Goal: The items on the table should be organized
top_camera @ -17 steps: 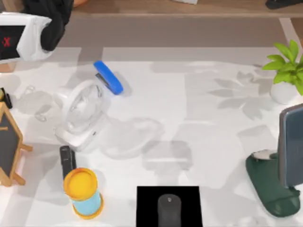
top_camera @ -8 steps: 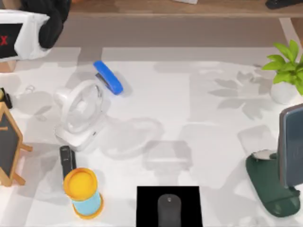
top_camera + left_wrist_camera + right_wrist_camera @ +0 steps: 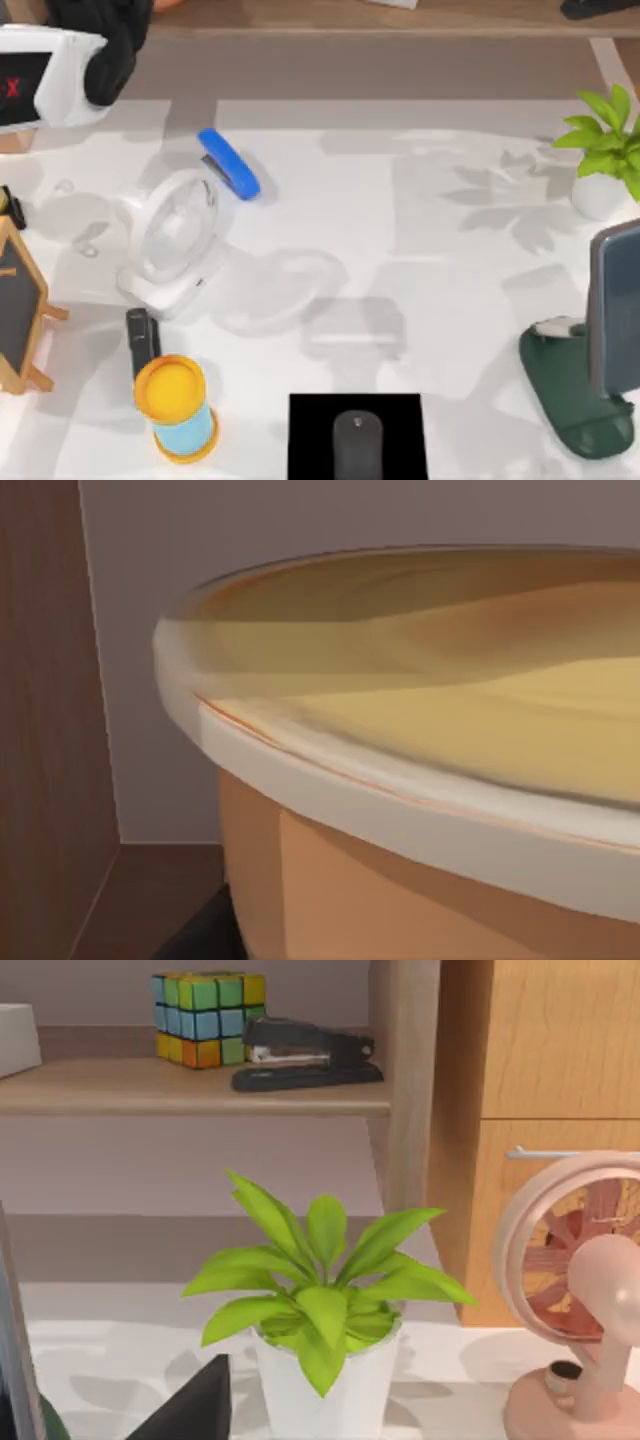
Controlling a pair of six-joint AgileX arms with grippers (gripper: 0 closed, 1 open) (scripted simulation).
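1. Light blue drink cup w/ yellow-orange lid stands upright near front-left of the table; a small dark block sits just behind it, touching or nearly so
2. Dark grey mouse lies on a black mat at front edge, centre
3. Grey-blue slab leans upright in a dark green stand at far right
4. White desk fan behind the cup, blue stapler just beyond it; potted plant back right, small wooden easel board at left edge
5. Left arm is over the back-left corner; left wrist view has a pale yellow-topped orange round thing very close up
6. Right wrist view: plant, pink fan, shelf w/ colour cube & black stapler
7. Tool state, both arms: can't tell
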